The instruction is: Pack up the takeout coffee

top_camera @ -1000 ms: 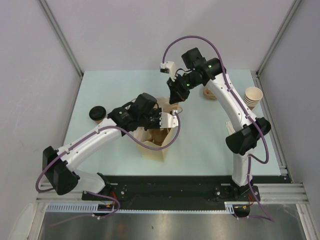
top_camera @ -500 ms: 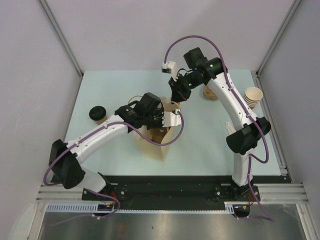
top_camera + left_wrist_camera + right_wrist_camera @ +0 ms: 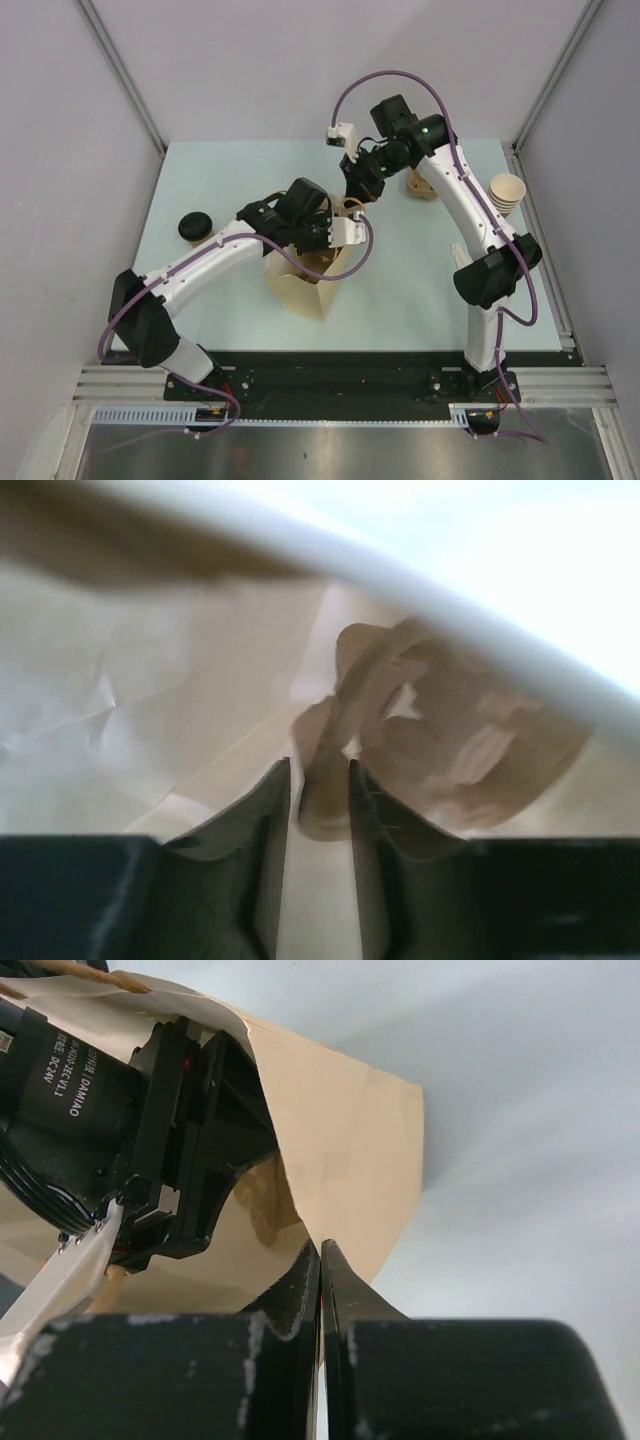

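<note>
Bagging is being played out at mid-table: the paper bag (image 3: 300, 296) is stood upright and its mouth is held wide. The far rim is pinched by the right gripper (image 3: 320, 1252), whose jaws are pressed flat together on the paper, evidently so that room is left for the other arm. The left gripper (image 3: 320, 772) is sunk into the bag from the left side. Its jaws are seen only narrowly parted, with a blurred brown fold between them, and that fold is being let go. The brown shape low in the bag just beyond those fingertips is judged to be a moulded-pulp cup carrier, though it is smeared by closeness and its pose cannot be made out. Outside the bag, a black-lidded cup (image 3: 194, 228) is stood well off to the left, and a stack of paper cups (image 3: 506, 193) is parked at the right edge. Everything is carried on a pale blue-green table (image 3: 220, 180) with a matte top, boxed in by plain grey walls (image 3: 300, 60).
</note>
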Robot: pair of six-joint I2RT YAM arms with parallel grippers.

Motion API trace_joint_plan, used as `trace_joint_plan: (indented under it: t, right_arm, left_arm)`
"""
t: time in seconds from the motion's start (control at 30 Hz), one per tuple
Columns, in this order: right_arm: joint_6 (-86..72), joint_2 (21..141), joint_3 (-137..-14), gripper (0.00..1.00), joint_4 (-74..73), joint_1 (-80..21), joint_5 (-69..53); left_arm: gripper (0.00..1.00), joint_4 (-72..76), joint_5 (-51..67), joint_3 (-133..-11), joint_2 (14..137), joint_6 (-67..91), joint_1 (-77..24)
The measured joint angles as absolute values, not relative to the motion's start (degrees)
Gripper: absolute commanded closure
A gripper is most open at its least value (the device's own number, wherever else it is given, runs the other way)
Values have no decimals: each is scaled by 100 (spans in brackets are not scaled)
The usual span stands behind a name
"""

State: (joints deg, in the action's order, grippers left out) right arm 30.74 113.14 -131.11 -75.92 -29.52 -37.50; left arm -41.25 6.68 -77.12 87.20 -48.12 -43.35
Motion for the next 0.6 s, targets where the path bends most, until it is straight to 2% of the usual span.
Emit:
trace_joint_plan:
  t: [0.07, 0.3, 0.4, 0.6]
  right_arm:
    - [3076, 11314, -13111, 100, -7585, -2941, -3811]
    - [3131, 11314, -13111, 100, -7575, -2912, -3889]
    - [3153, 11314, -13111, 100, -7566, -2912, -3892]
    - [3151, 11312, -13111, 100, -7553, -2912, -3892]
  left_arm:
    - [51, -4195, 668, -7789, 8724, -4762, -4335]
    - [36, -4265, 681, -8088, 8683, -4615, -4357]
    - [33, -4228, 683, -8101, 8530, -4545, -4401]
    - [34, -4101, 819, -8246, 8226, -4313, -4440]
